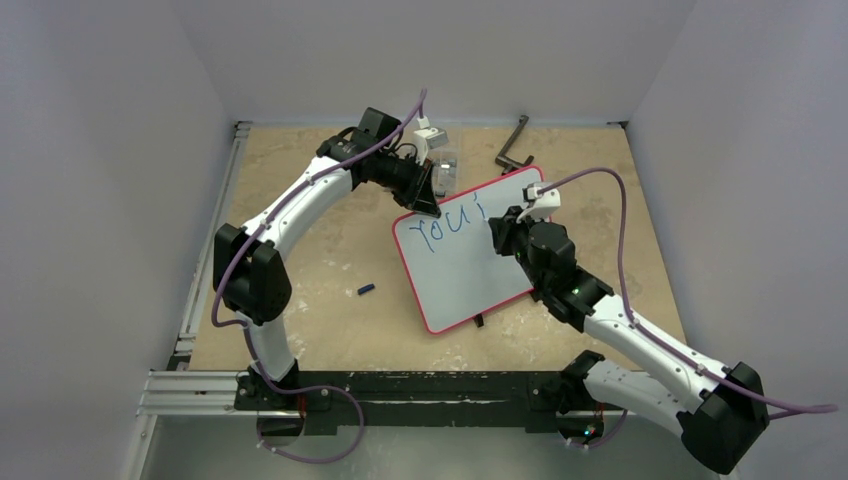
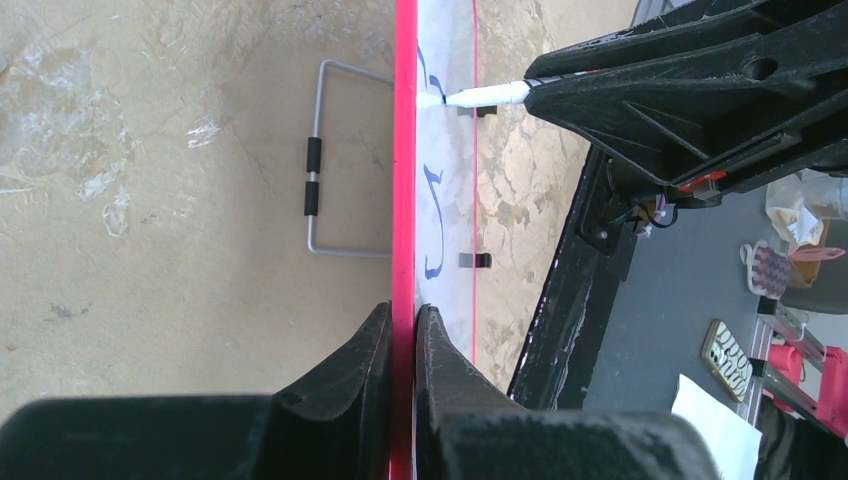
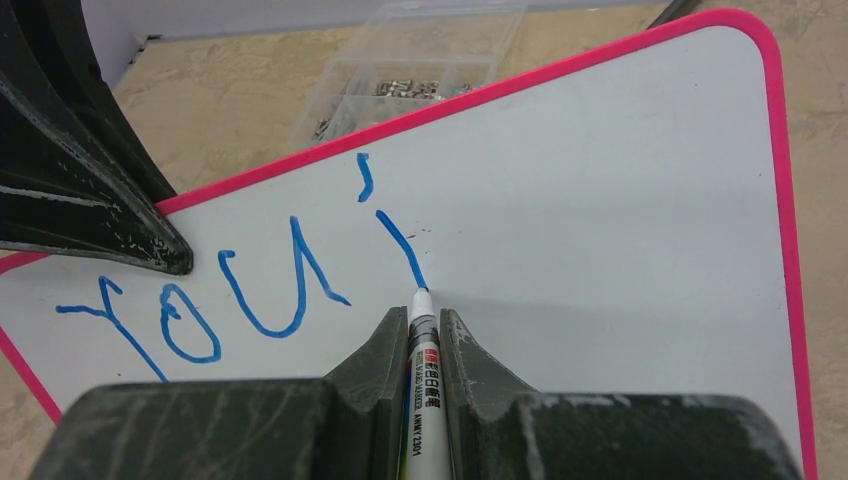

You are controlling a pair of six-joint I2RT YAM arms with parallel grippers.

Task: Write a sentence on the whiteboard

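Note:
The whiteboard (image 1: 470, 270) with a red frame lies tilted on the table. Blue marker writing (image 1: 447, 226) on it reads "You'" plus one fresh downstroke (image 3: 400, 245). My left gripper (image 1: 428, 196) is shut on the board's far left corner; in the left wrist view its jaws pinch the red edge (image 2: 404, 200). My right gripper (image 1: 502, 228) is shut on a white marker (image 3: 422, 380). The marker tip (image 3: 419, 292) touches the board at the end of the downstroke. The marker tip also shows in the left wrist view (image 2: 485, 96).
A clear plastic parts box (image 1: 443, 165) stands behind the left gripper and shows in the right wrist view (image 3: 420, 70). A black tool (image 1: 512, 148) lies at the back. The small dark marker cap (image 1: 366, 290) lies left of the board. A wire stand (image 2: 325, 160) lies under the board.

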